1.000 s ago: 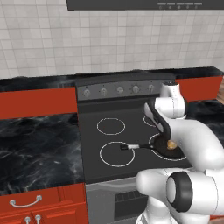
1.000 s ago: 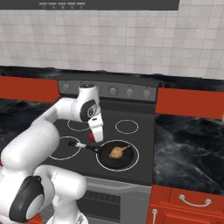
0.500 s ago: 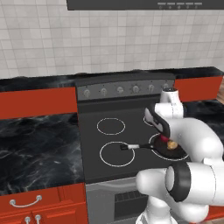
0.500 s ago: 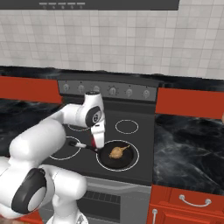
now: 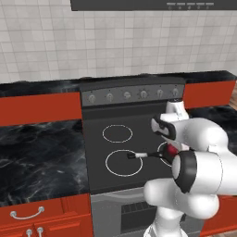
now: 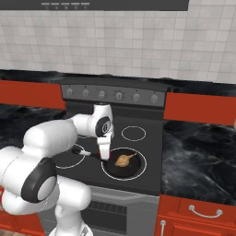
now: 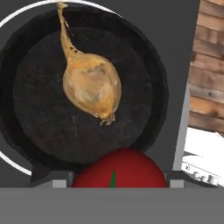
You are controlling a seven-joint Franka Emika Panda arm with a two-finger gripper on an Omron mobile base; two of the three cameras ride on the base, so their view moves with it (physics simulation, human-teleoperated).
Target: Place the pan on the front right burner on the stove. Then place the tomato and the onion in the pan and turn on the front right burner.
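On the black stove (image 6: pixel 152 161) between red cabinets, the gripper (image 7: pixel 116 183) grasps the tomato (image 7: pixel 119 169) over the pan (image 6: pixel 120 163).

No readable txt, labels, brands or nos. anywhere. Stove (image 6: pixel 138 120) knobs at frame centre show no legible marks; hood buttons at top too small to read.
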